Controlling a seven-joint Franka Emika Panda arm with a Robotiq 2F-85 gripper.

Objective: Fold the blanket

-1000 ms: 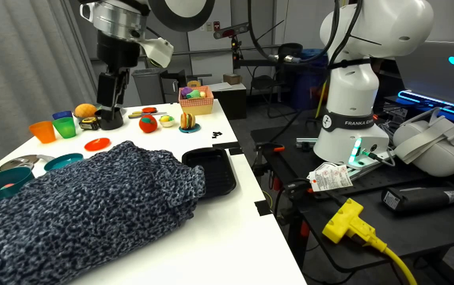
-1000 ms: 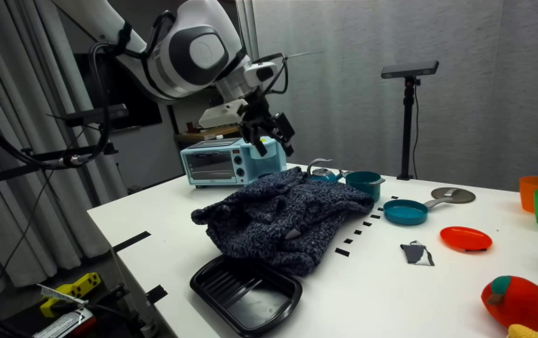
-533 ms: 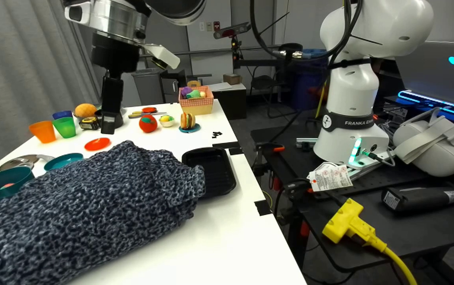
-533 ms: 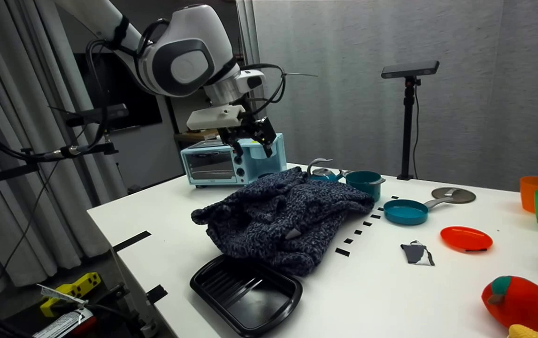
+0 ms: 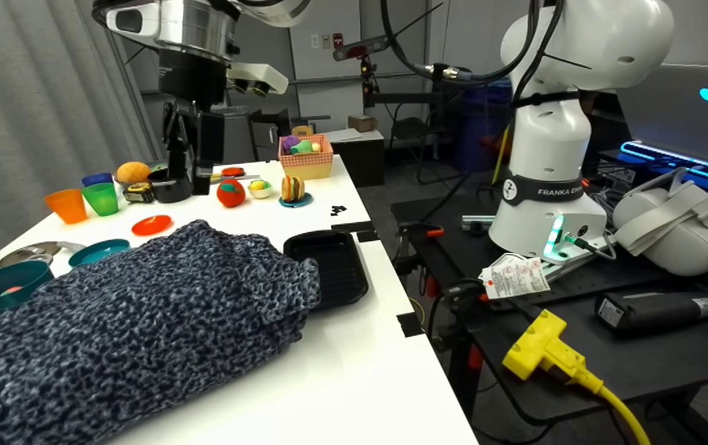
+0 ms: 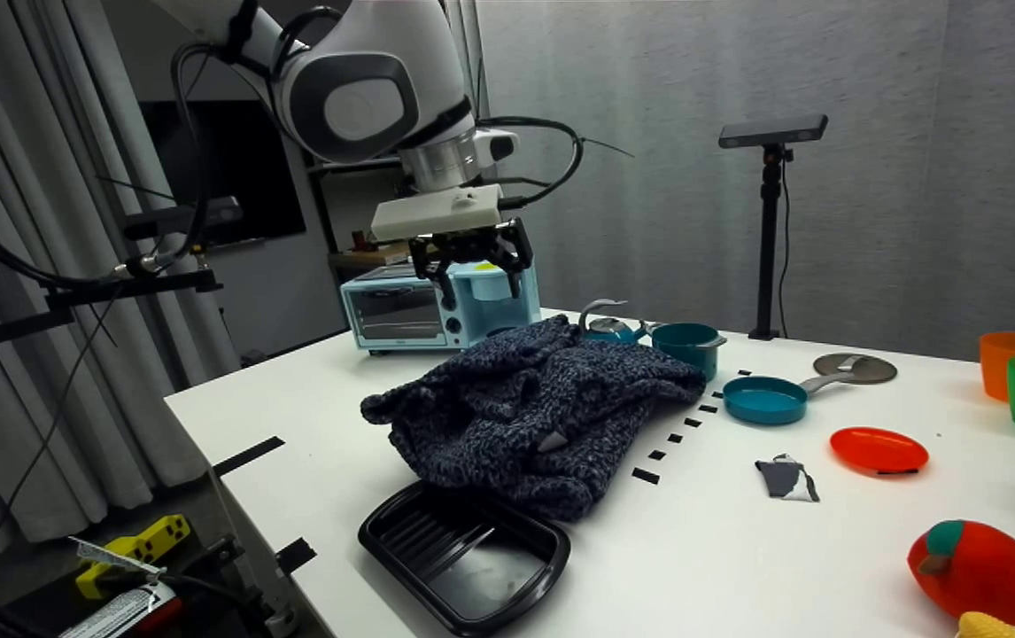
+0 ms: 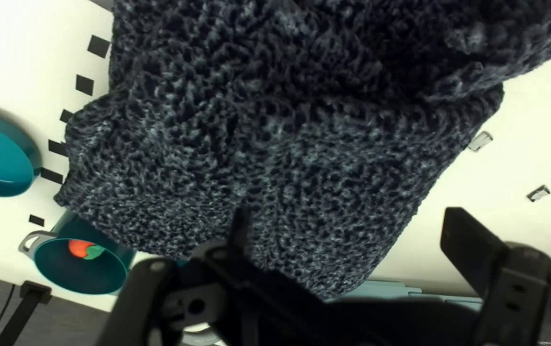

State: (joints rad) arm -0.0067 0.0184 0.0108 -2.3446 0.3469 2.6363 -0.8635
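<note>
The blanket, a fuzzy speckled navy and pale grey cloth, lies bunched in a heap with folds on the white table; it shows in both exterior views (image 5: 156,315) (image 6: 552,416). In the wrist view the blanket (image 7: 266,134) fills most of the picture, with one rounded corner between the fingers' lines of sight. My gripper (image 6: 482,299) is open and empty, above and behind the blanket's far side, apart from it. In the wrist view the gripper (image 7: 347,223) has its fingers wide apart, one in front of cloth, one in front of bare table.
A black tray (image 6: 507,576) sits against the blanket's edge. A light blue toaster oven (image 6: 401,315) stands behind the gripper. A teal pot (image 6: 686,346), teal pan (image 6: 764,400), red plate (image 6: 879,450) and cups (image 5: 67,206) stand farther along the table.
My gripper has swung from tilted to nearly straight down and turned about its axis, shifting a little toward the oven side. The blanket has not moved.
</note>
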